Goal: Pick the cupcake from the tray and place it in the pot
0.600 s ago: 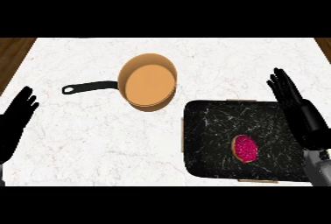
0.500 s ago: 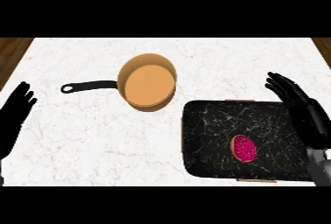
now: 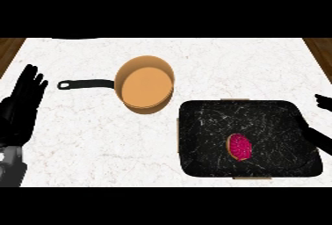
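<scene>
The cupcake (image 3: 240, 146) lies in the tray (image 3: 201, 127), right of centre, just left of the right hand (image 3: 319, 135), whose finger state I cannot tell at the frame edge, while the spread left hand (image 3: 23, 103) rests far across the bench (image 3: 84, 140), so the right hand is nearer.

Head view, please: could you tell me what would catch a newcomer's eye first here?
Most striking is the bright pink cupcake lying in the black tray at the lower right of the white marble counter. Next comes the orange pot with its black handle pointing left, up and left of the tray. The left hand shows open at the left edge.
</scene>
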Robot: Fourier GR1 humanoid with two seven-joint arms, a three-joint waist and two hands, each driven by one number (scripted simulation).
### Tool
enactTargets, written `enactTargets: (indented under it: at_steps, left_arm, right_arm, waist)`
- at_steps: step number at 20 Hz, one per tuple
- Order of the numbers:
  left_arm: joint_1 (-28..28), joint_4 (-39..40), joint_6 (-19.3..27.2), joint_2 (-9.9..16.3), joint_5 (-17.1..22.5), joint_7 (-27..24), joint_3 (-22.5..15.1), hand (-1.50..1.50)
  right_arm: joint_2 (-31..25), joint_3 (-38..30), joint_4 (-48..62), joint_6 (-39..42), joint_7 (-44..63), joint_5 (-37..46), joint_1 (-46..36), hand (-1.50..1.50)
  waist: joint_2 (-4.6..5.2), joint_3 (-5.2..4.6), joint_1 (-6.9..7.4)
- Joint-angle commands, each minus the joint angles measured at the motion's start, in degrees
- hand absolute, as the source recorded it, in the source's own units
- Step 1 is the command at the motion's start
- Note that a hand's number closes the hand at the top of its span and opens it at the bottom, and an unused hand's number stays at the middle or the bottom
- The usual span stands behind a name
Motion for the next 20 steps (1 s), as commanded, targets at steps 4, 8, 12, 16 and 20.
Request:
enactTargets:
  at_steps: [4,8,12,16,20]
  left_arm:
    - [-0.3,-3.0,1.4,-4.0,-2.4,1.1,-1.5,0.0]
    - [-4.0,0.8,-0.2,-3.4,-2.1,2.0,0.3,0.0]
    - [-2.1,-0.8,2.9,-5.7,-4.8,0.9,-2.2,0.0]
    - [-5.1,-3.7,3.2,-4.7,-5.2,5.6,-3.5,0.0]
    - [-4.9,-0.1,0.9,-4.8,-3.8,2.7,-1.4,0.0]
  right_arm:
    - [3.1,-2.4,-14.8,-3.9,-7.4,3.1,12.6,-1.5]
    - [-2.7,-0.5,-24.5,-1.1,3.9,6.4,17.0,-1.5]
    - [-14.1,0.4,-29.8,6.4,18.9,6.1,15.8,-1.5]
    - [-20.3,6.6,-32.9,11.7,30.1,9.8,14.3,-1.5]
    - [-23.9,11.5,-39.4,15.1,44.4,12.5,10.9,-1.5]
  waist:
    - [-0.05,-0.01,0.98]
    - [0.07,-0.06,0.85]
    - [0.18,-0.24,1.23]
    - [0.35,-0.19,2.62]
    - [0.46,-0.25,2.75]
